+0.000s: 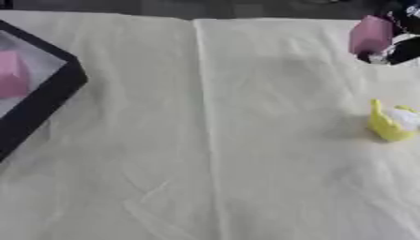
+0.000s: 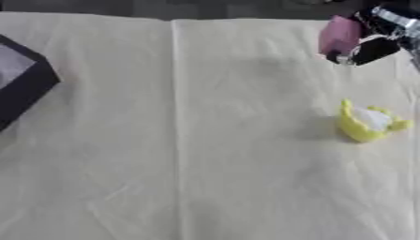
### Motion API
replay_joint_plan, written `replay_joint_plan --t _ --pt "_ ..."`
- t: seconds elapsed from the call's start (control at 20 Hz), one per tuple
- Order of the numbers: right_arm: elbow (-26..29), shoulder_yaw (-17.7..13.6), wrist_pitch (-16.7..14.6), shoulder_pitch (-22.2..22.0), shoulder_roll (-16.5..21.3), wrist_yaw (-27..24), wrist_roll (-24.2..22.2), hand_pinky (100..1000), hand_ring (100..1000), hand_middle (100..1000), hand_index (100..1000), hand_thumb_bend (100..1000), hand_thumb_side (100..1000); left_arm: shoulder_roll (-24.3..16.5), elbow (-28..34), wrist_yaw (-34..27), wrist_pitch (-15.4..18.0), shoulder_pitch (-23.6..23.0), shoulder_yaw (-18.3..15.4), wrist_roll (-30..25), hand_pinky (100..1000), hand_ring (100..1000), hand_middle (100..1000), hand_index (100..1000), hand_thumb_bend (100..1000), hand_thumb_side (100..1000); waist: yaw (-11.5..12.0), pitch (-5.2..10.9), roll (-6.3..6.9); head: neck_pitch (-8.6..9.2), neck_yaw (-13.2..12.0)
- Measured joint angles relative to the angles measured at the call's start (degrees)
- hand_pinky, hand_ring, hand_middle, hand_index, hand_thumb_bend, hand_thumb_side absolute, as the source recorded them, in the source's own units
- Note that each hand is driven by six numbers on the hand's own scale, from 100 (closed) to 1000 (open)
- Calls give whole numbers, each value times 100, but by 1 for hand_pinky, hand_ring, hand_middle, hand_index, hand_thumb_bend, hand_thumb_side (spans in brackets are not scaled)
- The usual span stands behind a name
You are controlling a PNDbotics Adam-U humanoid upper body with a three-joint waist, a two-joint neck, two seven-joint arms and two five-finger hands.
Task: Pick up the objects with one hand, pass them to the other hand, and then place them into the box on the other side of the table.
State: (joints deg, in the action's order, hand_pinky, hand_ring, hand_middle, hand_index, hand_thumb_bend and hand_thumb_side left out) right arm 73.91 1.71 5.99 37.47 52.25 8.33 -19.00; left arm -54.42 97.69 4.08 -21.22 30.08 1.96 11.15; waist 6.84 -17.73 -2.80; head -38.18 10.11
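Observation:
My right hand point(image 2: 376, 47) comes in from the upper right corner, fingers curled round a pink block point(image 2: 339, 34) held above the pale yellow cloth. Below it, at the right, a yellow and white object point(image 2: 367, 123) lies on the cloth. A black-rimmed box point(image 1: 51, 96) sits at the left edge, with another pink block point(image 1: 11, 75) inside it. The left hand shows in neither view.
A pale yellow cloth point(image 1: 205, 154) covers the table, with a vertical fold line down its middle. The table's dark far edge point(image 1: 164, 8) runs along the top.

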Motion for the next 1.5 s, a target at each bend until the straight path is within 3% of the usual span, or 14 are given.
replay_joint_plan --t 0.8,1.3,1.5 --pt "1160 347 533 -222 -629 -694 256 811 684 586 669 414 100 0 -3 -18 7 30 3 -5 716 697 683 740 365 450 -5 1 36 -45 -146" --pt "1446 593 802 -216 -1016 -994 554 811 677 585 668 423 100 0 171 -82 17 41 9 -35 714 698 690 745 363 455 8 2 57 -55 -281" --pt "1543 757 882 -126 -1260 -1081 642 811 676 585 668 425 100 0 470 -105 133 93 182 -184 716 701 695 751 370 462 20 76 40 -60 -345"
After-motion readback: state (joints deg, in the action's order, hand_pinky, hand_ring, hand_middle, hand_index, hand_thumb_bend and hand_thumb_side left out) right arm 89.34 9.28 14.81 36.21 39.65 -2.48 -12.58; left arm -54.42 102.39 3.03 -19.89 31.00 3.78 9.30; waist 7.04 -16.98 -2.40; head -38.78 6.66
